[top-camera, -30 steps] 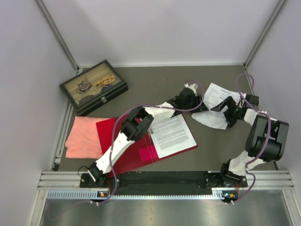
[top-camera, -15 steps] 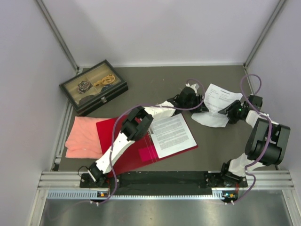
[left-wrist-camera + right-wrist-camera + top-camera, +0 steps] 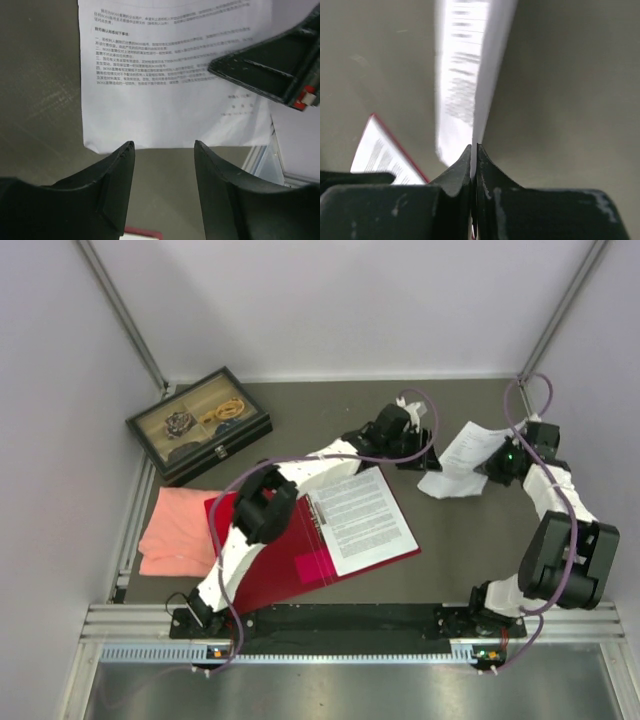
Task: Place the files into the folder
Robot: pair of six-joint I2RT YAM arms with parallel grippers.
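Right gripper (image 3: 474,150) pinches a sheet (image 3: 460,455); left gripper (image 3: 164,145) gapes empty beside it. Cloth (image 3: 175,530) and box (image 3: 200,425) lie left of folder (image 3: 282,575).

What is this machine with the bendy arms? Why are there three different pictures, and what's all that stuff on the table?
It is a robot with a left arm and a right arm, both bolted to the near edge of a grey table. One picture looks down from above. The other two come from small cameras on the wrists, so you see each arm's pinching tip, called an end effector, up close. On the table lie an open red folder with a printed sheet in it, a pink cloth and a black box with small trinkets inside. The right end effector is pinched shut on the edge of a second printed sheet, raising that edge. The left end effector is open, holds nothing and points at that same sheet.
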